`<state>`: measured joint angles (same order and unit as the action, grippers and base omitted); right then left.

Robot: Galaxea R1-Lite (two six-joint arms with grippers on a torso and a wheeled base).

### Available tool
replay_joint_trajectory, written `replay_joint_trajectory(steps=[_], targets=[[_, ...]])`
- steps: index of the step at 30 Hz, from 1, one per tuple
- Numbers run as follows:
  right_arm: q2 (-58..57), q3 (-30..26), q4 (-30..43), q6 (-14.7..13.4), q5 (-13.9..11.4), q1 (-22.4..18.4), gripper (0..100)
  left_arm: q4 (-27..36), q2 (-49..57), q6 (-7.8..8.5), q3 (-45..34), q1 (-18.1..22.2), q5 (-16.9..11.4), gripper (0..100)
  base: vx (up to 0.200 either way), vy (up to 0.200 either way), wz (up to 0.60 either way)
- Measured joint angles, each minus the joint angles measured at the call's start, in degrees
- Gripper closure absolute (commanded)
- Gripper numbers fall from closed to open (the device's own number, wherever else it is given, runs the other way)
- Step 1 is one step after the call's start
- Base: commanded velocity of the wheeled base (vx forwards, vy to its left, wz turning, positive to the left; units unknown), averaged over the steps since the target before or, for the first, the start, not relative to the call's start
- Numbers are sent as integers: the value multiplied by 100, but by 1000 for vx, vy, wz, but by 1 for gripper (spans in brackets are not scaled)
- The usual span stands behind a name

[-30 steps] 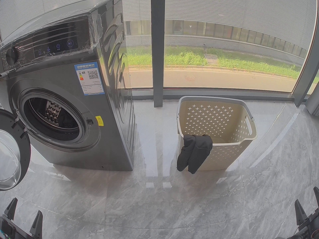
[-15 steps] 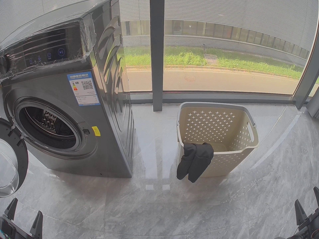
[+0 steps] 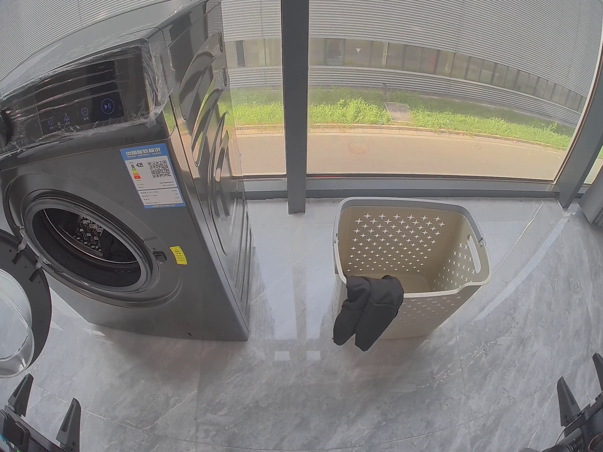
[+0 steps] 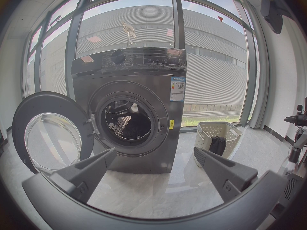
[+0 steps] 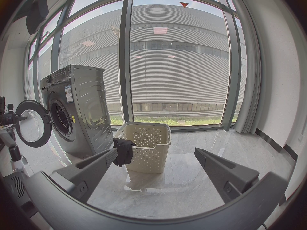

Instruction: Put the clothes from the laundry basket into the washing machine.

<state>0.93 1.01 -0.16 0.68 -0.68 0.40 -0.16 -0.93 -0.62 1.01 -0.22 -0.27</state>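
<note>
At lower left, the left hand (image 3: 50, 392) is hanging released, holding nothing. Above it the washing machine (image 3: 207, 221) is standing with its round door (image 3: 19, 309) swung wide open. Further right, a dark garment (image 3: 370, 309) is draping over the near rim of the cream laundry basket (image 3: 408, 203). The right hand (image 3: 579, 371) is hanging released at lower right. Since a second ago the whole head view is shifting, so the camera is moving, not the things.

Bright daylight from the window ahead.
Light pours through the window (image 3: 433, 95) and glares in pale streaks on the glossy floor (image 3: 295, 321); the washer (image 3: 213, 158) side mirrors the outdoors, its drum (image 3: 88, 252) dark. Wrist views bend strongly, with dark corners.
</note>
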Motion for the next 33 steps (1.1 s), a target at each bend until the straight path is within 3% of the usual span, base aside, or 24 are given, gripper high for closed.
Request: replay_joint_trajectory(steps=[14,20,33], targets=[[0,0,0,0,2,0,0,0,0,65,0,1,-9,0,0,0,0],[0,0,0,5,2,-2,0,2,0,57,0,4,-9,0,0,-200,0],[0,0,5,-22,-7,1,0,-6,0,57,0,9,-9,0,0,0,0]])
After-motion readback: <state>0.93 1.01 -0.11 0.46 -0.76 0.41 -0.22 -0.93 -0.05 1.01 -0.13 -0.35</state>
